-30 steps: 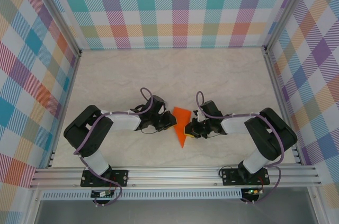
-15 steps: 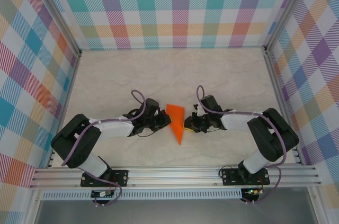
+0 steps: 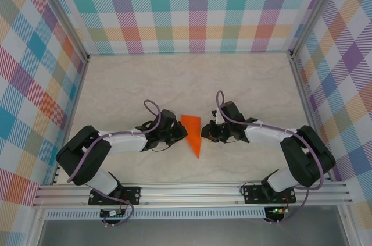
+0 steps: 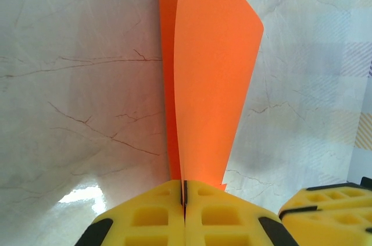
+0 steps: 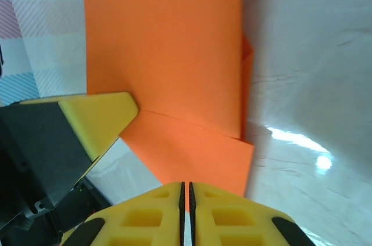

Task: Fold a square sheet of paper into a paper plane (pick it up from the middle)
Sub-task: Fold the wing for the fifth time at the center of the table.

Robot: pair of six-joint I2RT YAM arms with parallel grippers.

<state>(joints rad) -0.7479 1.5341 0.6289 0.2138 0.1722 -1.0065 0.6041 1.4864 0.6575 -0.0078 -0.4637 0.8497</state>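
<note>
Left gripper (image 3: pixel 184 134) is clenching its jaws on the orange paper (image 3: pixel 193 132) from the left, right gripper (image 3: pixel 204 133) is hovering just off it on the right, mid-bench (image 3: pixel 174 83), point aiming near.

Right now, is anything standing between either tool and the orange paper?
Nothing visible does. The left tool is shut on the orange paper, pinching one edge of the folded, pointed shape, and the right tool is slightly open by the opposite edge. The left grip is direct, with no other object between.
</note>
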